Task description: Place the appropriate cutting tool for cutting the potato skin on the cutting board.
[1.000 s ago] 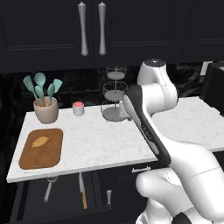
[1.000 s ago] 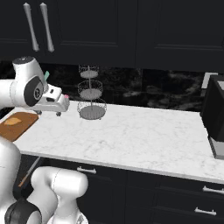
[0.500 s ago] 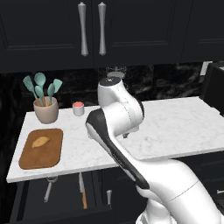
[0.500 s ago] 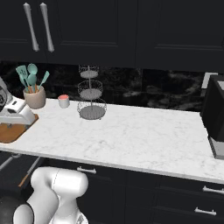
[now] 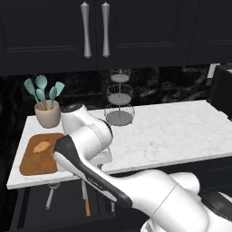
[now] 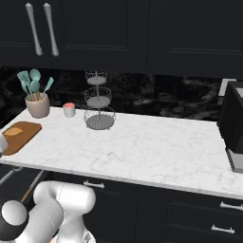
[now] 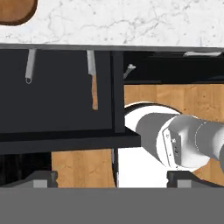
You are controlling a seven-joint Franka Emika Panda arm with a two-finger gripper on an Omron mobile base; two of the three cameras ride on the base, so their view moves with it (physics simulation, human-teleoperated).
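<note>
Arm swinging left since earlier, hand [image 7: 112,183] now looking into open drawer | peeler [image 7: 29,66] lying below cutting board [image 5: 38,154], beside knife [image 7: 92,85] | fingers apart, empty | grasp pending

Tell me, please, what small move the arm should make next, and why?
Probably shift the claw over the peeler and start lowering. In the hand view the peeler lies in the open drawer beside the knife, off to one side of the claw, and the cutting board holds just the potato.
</note>
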